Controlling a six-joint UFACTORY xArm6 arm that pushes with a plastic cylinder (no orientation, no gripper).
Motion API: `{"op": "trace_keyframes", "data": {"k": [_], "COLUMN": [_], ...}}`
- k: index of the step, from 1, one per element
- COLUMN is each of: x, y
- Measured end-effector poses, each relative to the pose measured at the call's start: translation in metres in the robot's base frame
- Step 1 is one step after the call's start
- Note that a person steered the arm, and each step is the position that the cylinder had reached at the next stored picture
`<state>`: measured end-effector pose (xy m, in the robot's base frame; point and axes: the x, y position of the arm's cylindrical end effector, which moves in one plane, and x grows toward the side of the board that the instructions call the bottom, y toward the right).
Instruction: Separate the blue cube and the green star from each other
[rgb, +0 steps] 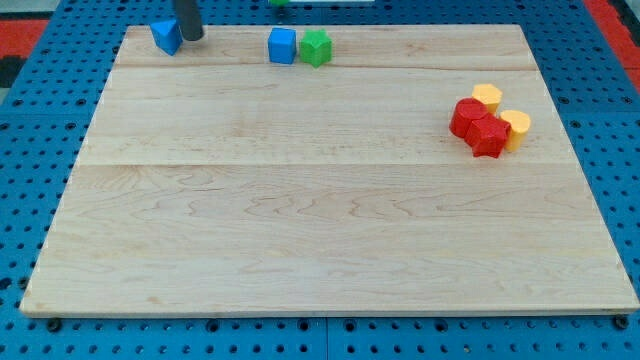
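The blue cube (282, 46) sits near the view's top edge of the wooden board (320, 200), touching or almost touching the green star (316, 47) on its right. My tip (191, 38) is at the view's top left, right beside a second blue block (166, 36) of unclear shape. The tip is well to the left of the blue cube.
Two red blocks (477, 125) and two yellow blocks (514, 128) cluster at the view's right. A small green object (279, 3) shows at the view's top edge beyond the board. A blue pegboard (30, 150) surrounds the board.
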<state>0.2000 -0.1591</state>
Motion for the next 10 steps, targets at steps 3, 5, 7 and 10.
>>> {"op": "trace_keyframes", "data": {"k": [3, 5, 7, 10], "x": [0.005, 0.023, 0.053, -0.001], "y": [0.136, 0.091, 0.129, 0.017]}}
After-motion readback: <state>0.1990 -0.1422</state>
